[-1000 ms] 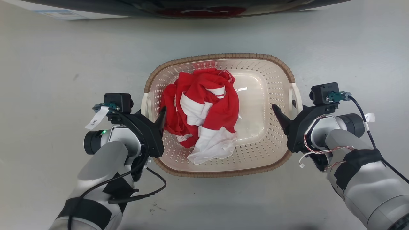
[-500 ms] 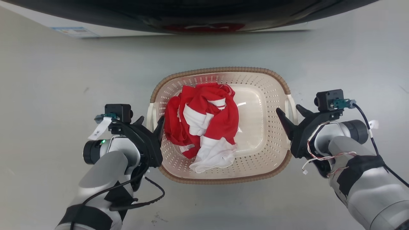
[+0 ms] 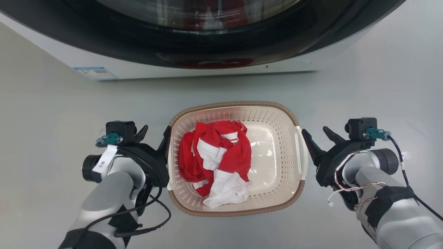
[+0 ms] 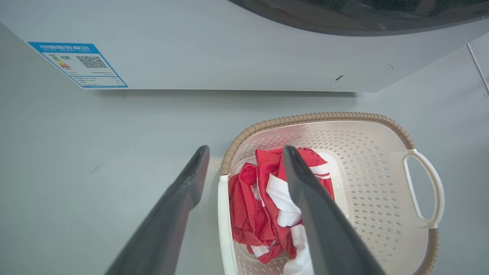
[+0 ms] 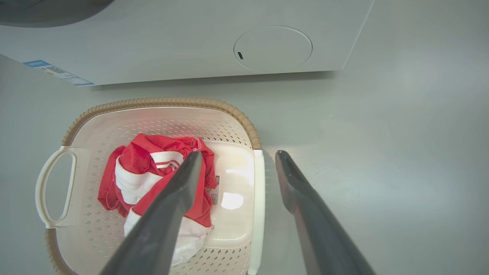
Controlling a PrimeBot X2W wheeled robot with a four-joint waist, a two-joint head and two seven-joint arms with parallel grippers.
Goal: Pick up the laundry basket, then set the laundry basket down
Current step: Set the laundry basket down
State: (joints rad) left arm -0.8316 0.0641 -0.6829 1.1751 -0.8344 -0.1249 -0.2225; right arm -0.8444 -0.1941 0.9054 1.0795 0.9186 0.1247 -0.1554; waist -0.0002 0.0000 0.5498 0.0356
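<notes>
Rose off the laundry basket (image 3: 235,103) since earlier, set on the floor (image 3: 363,97) before the washing machine (image 3: 207,67); kept left gripper (image 3: 156,128) and right gripper (image 3: 314,130) spread wide; needed lifting straight clear of handles (image 3: 300,152).

The left gripper (image 3: 156,128) and right gripper (image 3: 314,129) have risen off the laundry basket's (image 3: 235,103) handles. The head camera has lifted, so more of the washing machine (image 3: 207,71) shows.

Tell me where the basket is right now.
In the head view the basket sits on the floor at centre, just before the washer, between the open left end effector and the open right end effector.
</notes>
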